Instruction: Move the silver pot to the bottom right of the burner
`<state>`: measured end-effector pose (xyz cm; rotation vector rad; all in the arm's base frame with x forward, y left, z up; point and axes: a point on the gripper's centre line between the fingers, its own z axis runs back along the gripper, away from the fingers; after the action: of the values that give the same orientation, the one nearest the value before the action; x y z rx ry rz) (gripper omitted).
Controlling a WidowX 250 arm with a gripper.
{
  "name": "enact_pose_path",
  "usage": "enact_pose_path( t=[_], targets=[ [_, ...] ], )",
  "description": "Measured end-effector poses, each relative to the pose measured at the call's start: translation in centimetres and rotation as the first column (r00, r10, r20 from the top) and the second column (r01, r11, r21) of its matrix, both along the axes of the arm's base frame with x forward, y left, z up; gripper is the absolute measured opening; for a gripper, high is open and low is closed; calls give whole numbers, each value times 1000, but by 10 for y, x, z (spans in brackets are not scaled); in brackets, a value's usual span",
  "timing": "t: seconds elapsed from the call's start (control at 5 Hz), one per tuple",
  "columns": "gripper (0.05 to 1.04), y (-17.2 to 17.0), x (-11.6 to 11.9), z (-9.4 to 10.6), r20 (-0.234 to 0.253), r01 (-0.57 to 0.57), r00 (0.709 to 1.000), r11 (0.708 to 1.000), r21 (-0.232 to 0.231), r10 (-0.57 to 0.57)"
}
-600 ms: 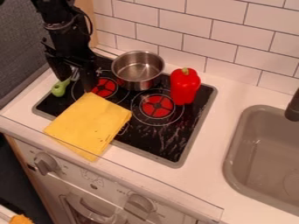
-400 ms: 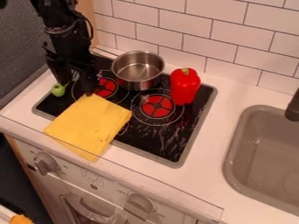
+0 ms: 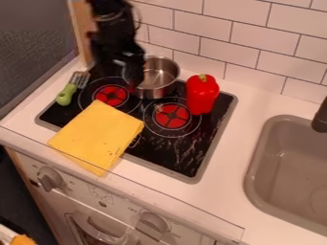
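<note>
Black gripper [image 3: 120, 77] hanging at the left side of the silver pot [image 3: 152, 82], fingers seemingly standing apart through the blur, no longer covering the green-handled utensil [image 3: 66, 94].

A yellow cloth [image 3: 97, 136] lies folded flat near the front of the bench [image 3: 223, 177]. Behind its left side is a slotted utensil [image 3: 67, 93], green handle towards the front, metal head towards the white tiled wall [image 3: 243, 33]. A red bell pepper [image 3: 202, 95] stands upright to the cloth's right (green stem on top). Farther right, a grey-brown sink [image 3: 253, 174] sits in the bench, with a dark faucet [image 3: 321, 118] at its edge. Knobs [image 3: 49, 178] and an oven handle [image 3: 96, 233] line the front below.
</note>
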<state>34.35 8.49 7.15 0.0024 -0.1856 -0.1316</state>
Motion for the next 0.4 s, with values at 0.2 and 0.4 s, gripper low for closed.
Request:
enact_pose_path(
  t=[0.2, 0.4],
  targets=[
    [999, -24, 32, 14, 41, 29, 999, 999, -14, -28],
    [999, -33, 56, 9, 30, 28, 999, 1000, -7, -27]
  ],
)
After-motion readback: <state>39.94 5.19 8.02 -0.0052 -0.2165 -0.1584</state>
